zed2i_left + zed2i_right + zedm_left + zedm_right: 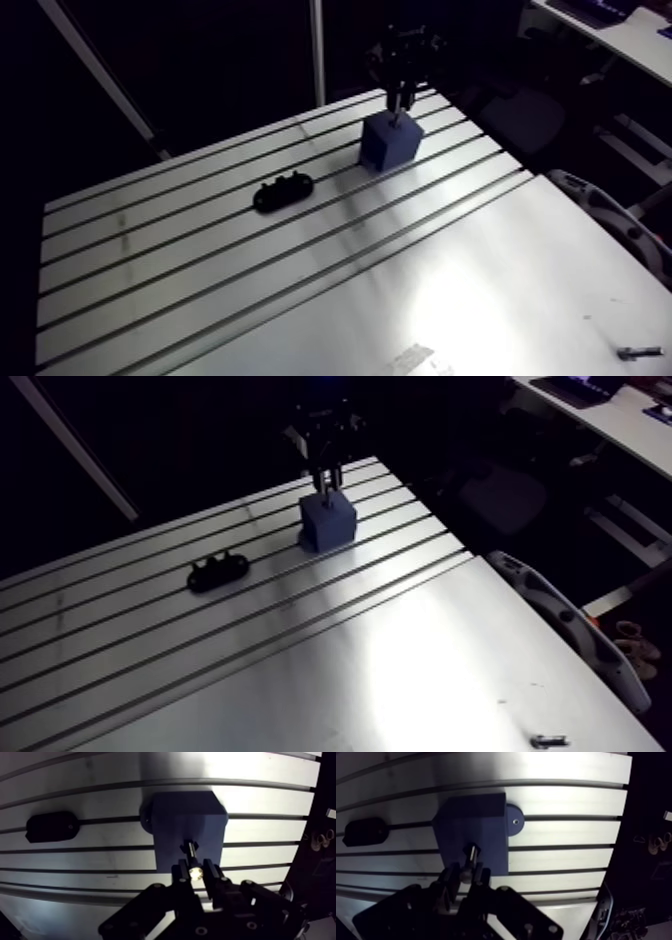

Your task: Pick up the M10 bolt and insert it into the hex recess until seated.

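The gripper (195,873) is clamping the M10 bolt (192,859) by its shank, its fingers (181,874) pressing on it from either side. The bolt is pointing down at the hex recess (189,846) in the top of the blue block (170,822), with its lower end at the mouth of the recess or just inside.

By my reading, the insertion step is in hand and the seating is not yet done. The next move is calling for a straight push down, with the flats lining up with the hex.

In the arm view this group is standing upper middle of the frame on the slotted table (480,300). A black part (283,192) is lying left of centre and a small loose screw (640,352) in the lower right corner.

How deep the bolt is sitting is hard to make out, because the recess is dark and the fingers are covering the bolt's upper end.
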Controlling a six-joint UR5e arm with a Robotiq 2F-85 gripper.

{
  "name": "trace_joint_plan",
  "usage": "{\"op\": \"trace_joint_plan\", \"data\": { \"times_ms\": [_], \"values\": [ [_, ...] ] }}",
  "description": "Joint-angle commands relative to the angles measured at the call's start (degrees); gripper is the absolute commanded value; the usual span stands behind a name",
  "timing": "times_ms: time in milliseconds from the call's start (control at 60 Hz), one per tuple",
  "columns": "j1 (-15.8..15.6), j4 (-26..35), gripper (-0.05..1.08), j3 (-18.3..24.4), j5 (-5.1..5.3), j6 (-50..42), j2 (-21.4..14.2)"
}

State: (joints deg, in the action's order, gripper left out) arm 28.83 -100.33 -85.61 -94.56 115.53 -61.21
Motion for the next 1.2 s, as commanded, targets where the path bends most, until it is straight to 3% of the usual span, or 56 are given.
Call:
{"op": "trace_joint_plan", "data": {
  "times_ms": [17,1200],
  "values": [
    [0.0,-0.1,0.77,-0.1,0.03,0.0,0.0],
    [-0.2,-0.3,0.77,0.0,0.03,-0.2,0.2]
  ]
}}
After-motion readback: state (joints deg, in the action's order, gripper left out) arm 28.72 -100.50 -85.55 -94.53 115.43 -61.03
